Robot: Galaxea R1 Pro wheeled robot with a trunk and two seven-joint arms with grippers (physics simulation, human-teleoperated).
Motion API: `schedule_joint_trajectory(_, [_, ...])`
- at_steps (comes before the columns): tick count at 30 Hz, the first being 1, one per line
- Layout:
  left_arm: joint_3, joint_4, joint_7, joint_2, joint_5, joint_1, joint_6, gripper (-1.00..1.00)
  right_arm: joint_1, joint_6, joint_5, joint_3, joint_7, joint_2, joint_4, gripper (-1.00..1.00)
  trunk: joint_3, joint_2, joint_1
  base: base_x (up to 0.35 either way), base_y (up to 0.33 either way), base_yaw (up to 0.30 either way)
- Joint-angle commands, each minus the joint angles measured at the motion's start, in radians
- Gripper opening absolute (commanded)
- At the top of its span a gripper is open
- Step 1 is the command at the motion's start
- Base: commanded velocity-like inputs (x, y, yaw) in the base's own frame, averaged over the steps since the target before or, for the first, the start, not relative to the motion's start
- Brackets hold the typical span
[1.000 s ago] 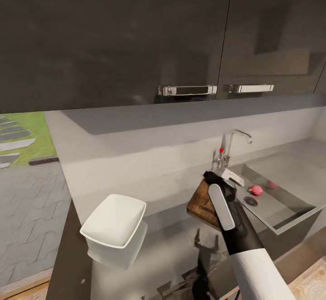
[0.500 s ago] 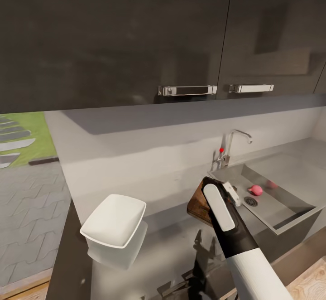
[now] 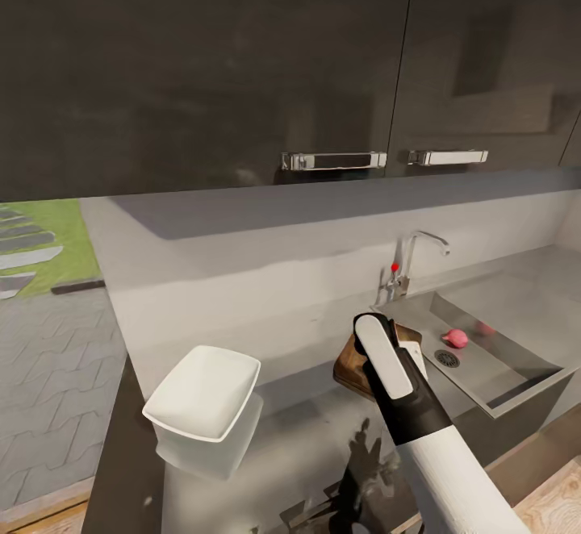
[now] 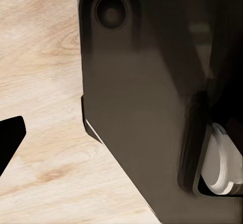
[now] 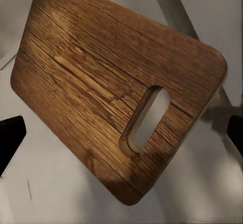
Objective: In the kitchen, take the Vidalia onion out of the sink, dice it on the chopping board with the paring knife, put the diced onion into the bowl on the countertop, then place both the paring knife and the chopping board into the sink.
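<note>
The brown wooden chopping board [image 5: 106,87] lies bare on the grey countertop [image 3: 307,429], just left of the sink [image 3: 516,377]; its slot handle [image 5: 147,117] is in the right wrist view. My right gripper [image 5: 121,138] hovers open directly above the board, one fingertip to either side. In the head view my right arm [image 3: 387,365] covers most of the board [image 3: 347,366]. A small pink round thing, the onion [image 3: 457,338], rests in the basin by the drain [image 3: 446,358]. The white bowl [image 3: 203,393] sits at the left. The paring knife is hidden. My left gripper's fingertip [image 4: 10,143] hangs over wood floor.
Dark upper cabinets [image 3: 282,74] with chrome handles [image 3: 333,160] hang over the counter. A chrome tap [image 3: 415,256] with a red knob [image 3: 394,267] stands behind the sink. The counter ends just left of the bowl at a dark side panel [image 3: 121,453].
My right arm has drawn back from the sink's edge toward me and slightly left, and now sits over the chopping board. Bowl, board and onion have not moved.
</note>
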Motion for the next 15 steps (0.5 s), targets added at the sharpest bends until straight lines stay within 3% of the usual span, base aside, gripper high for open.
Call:
schedule_joint_trajectory(1, [0.0, -0.002, 0.0, -0.001, 0.001, 0.001, -0.001, 1.0, -0.003, -0.01, -0.001, -0.007, -0.006, 0.0, 0.001, 1.0, -0.001, -0.001, 0.0, 0.0, 0.0, 0.0])
schedule_joint_trajectory(4, [0.0, -0.002, 0.0, -0.003, 0.001, 0.001, -0.001, 1.0, -0.006, -0.015, -0.02, -0.039, -0.009, 0.0, 0.013, 1.0, -0.001, -0.001, 0.0, 0.0, 0.0, 0.0])
schedule_joint_trajectory(10, [0.0, -0.002, 0.0, -0.004, 0.001, 0.001, -0.001, 1.0, -0.007, -0.027, -0.147, -0.044, -0.006, 0.0, 0.037, 1.0, -0.001, -0.001, 0.0, 0.0, 0.0, 0.0])
schedule_joint_trajectory(15, [0.0, -0.002, 0.0, -0.004, 0.001, 0.001, -0.001, 1.0, -0.009, -0.023, -0.28, -0.044, 0.008, 0.0, 0.116, 1.0, -0.001, -0.001, 0.0, 0.0, 0.0, 0.0])
